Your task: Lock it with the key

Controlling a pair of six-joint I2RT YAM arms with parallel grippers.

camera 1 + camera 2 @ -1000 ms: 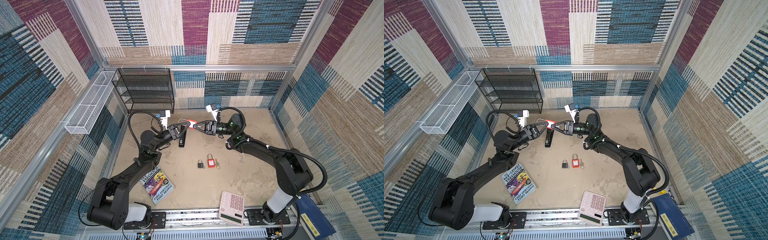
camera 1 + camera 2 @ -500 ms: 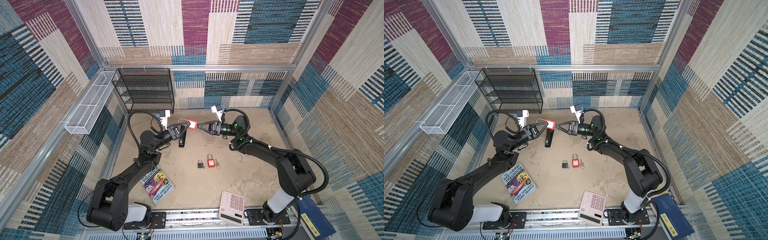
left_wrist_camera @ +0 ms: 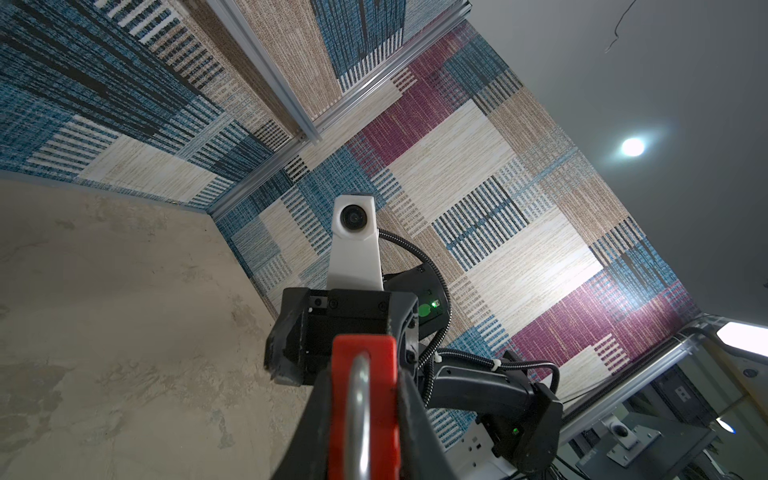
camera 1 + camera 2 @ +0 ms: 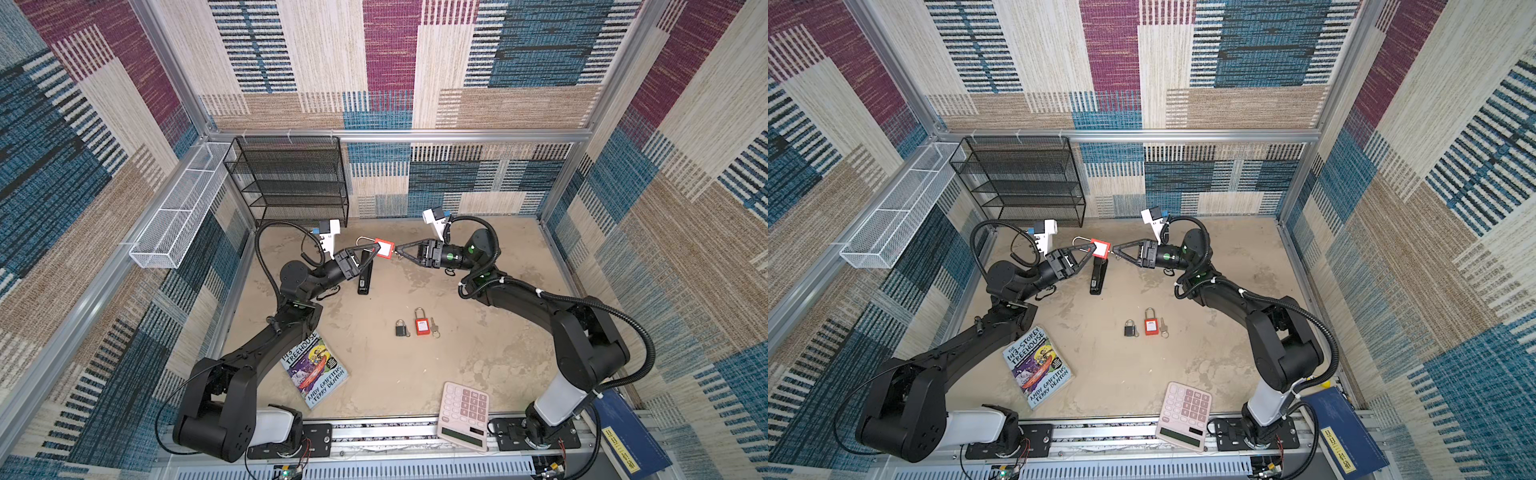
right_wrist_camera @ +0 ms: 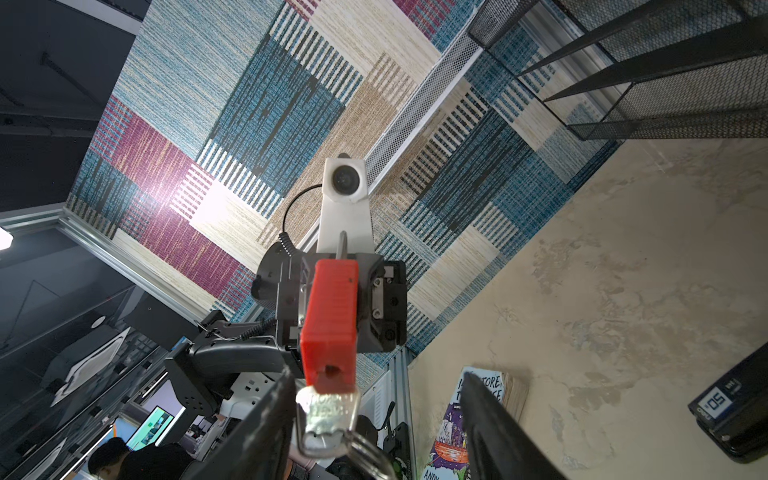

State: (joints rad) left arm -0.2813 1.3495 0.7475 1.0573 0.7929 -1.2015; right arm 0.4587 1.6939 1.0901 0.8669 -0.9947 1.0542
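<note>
Clutter lies farthest from the wire shelf [image 4: 291,183]: a pink calculator [image 4: 463,415] and a book [image 4: 314,370], neither part of the job. A step closer to the shelf, a small dark padlock [image 4: 401,329] and a spare red padlock [image 4: 422,325] with a loose key [image 4: 434,328] beside it lie flat on the counter [image 4: 415,374], well apart from both arms.

Closer again, just in front of the shelf, the work is going on in the air. The left arm [image 4: 249,353] holds the red padlock [image 4: 385,248] off the counter, its jaws pinching the body from both sides. The shackle points back along the arm. The right arm [image 4: 519,291] meets it head-on. In the right wrist view the key [image 5: 328,409] sits in the keyhole at the padlock's free end, its ring hanging below. The right jaws stand spread on either side of the key's head and do not grip it.

By this evidence the lock is picked up and the key is inserted. Neither wrist view shows whether the shackle is pushed fully home or whether the key has been turned. What is probably left is to close on the key, turn it, and perhaps draw it out.
</note>
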